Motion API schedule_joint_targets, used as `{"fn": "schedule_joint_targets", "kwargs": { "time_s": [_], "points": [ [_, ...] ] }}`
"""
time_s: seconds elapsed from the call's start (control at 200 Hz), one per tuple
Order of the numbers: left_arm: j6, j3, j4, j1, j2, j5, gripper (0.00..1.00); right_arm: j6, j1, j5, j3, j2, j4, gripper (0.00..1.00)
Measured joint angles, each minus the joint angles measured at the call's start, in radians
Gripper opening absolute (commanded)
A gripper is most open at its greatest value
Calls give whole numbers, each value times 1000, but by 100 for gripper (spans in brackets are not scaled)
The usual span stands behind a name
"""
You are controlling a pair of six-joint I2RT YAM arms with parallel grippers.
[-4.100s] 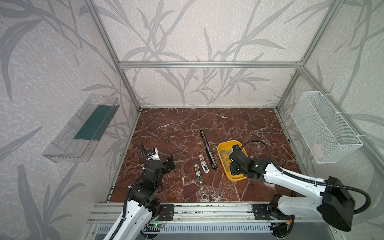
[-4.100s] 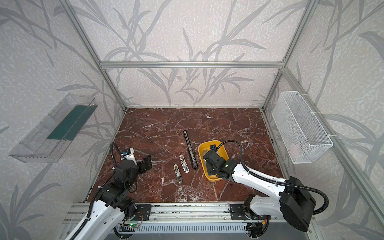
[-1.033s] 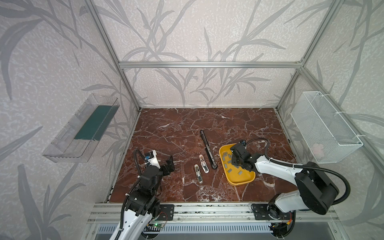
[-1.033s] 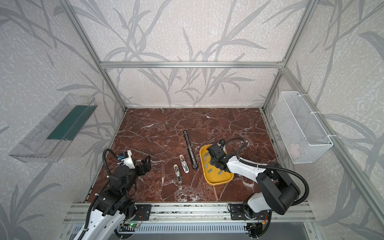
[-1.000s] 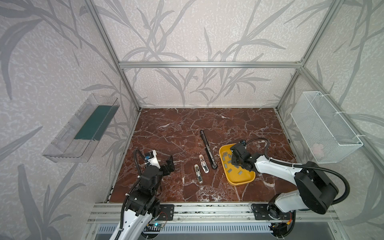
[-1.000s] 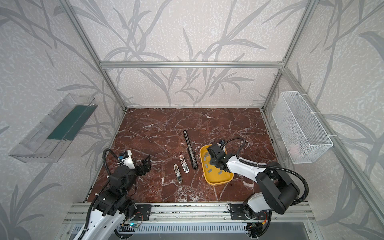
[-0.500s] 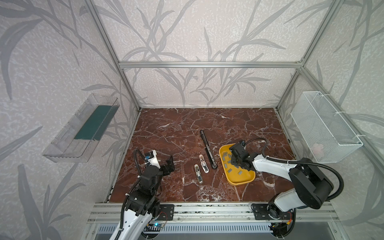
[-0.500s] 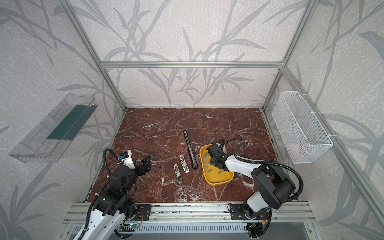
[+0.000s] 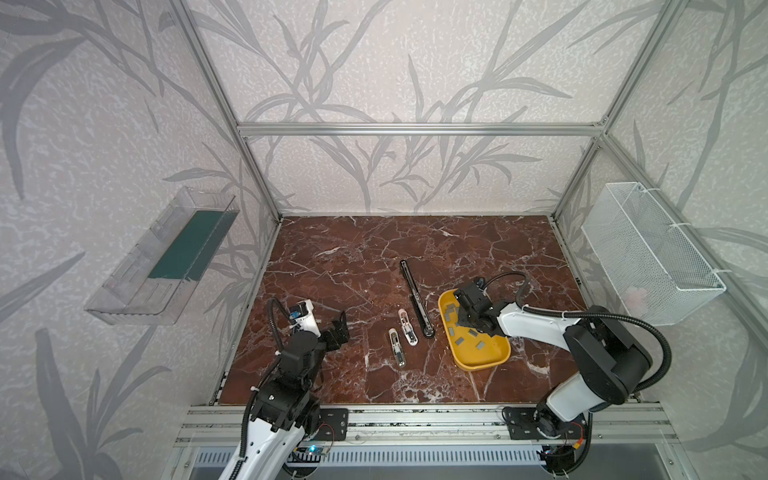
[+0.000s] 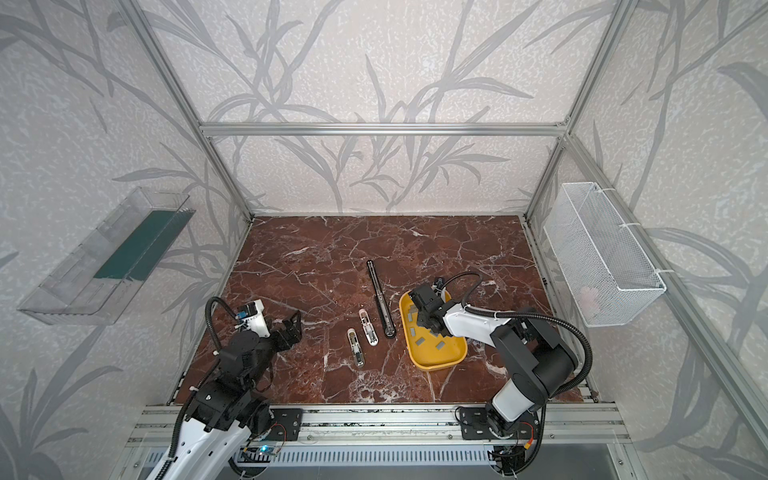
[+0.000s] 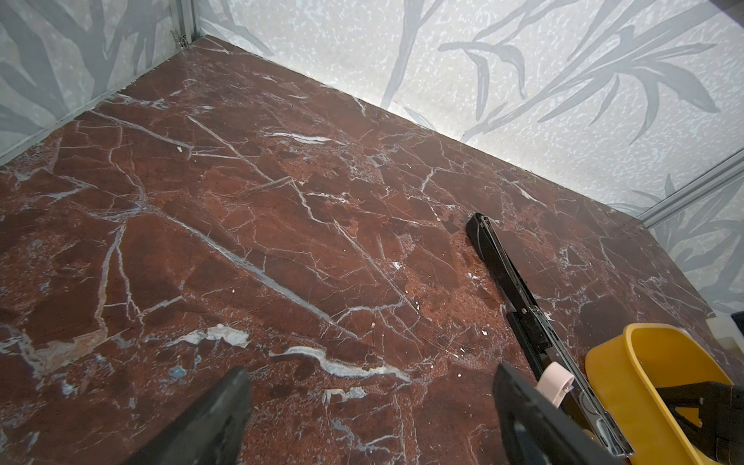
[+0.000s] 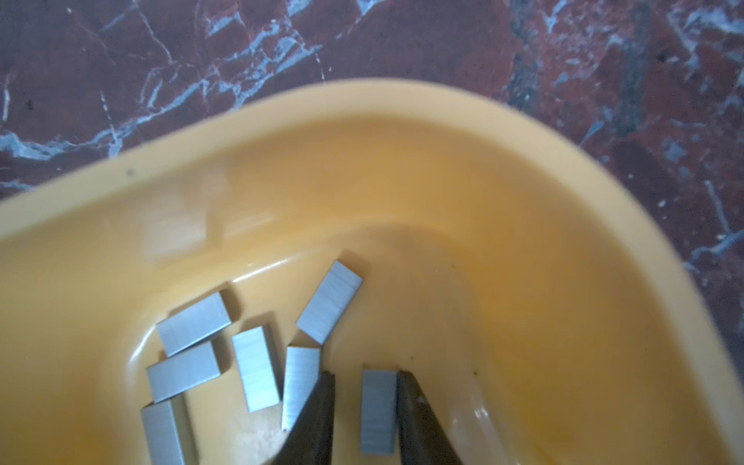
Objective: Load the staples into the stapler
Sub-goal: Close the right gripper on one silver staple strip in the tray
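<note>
Right gripper (image 12: 365,376) stood narrow astride one staple strip (image 12: 377,414) in the yellow tray (image 12: 402,161), apparently not yet pinching, ready to lift it; left gripper (image 11: 370,422) hung wide, empty.

The tabletop (image 11: 241,201) looks like polished red-brown marble, veined in white, with a soft sheen. The tray (image 12: 402,181) is smooth, glossy yellow plastic. The staples (image 12: 330,302) are grey metal with a fine brushed grain. The long stapler (image 11: 503,273) is shiny black. On the right wall hangs a white wire-mesh basket (image 9: 648,257), and on the left a clear plastic bin (image 9: 124,291). The walls (image 9: 415,62) look rough-textured and matt.
</note>
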Motion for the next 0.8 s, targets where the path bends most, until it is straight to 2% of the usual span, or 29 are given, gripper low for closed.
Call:
{"fn": "schedule_joint_targets", "kwargs": {
  "time_s": [0.24, 0.375, 0.425, 0.8],
  "points": [
    [0, 0, 0, 0, 0, 0, 94, -7, 0, 7, 6, 4, -8, 26],
    [0, 0, 0, 0, 0, 0, 94, -15, 0, 10, 6, 5, -13, 16],
    [0, 0, 0, 0, 0, 0, 94, -16, 0, 11, 6, 6, -13, 15],
    [0, 0, 0, 0, 0, 0, 94, -23, 0, 18, 26, 31, -13, 20]
  ]
}}
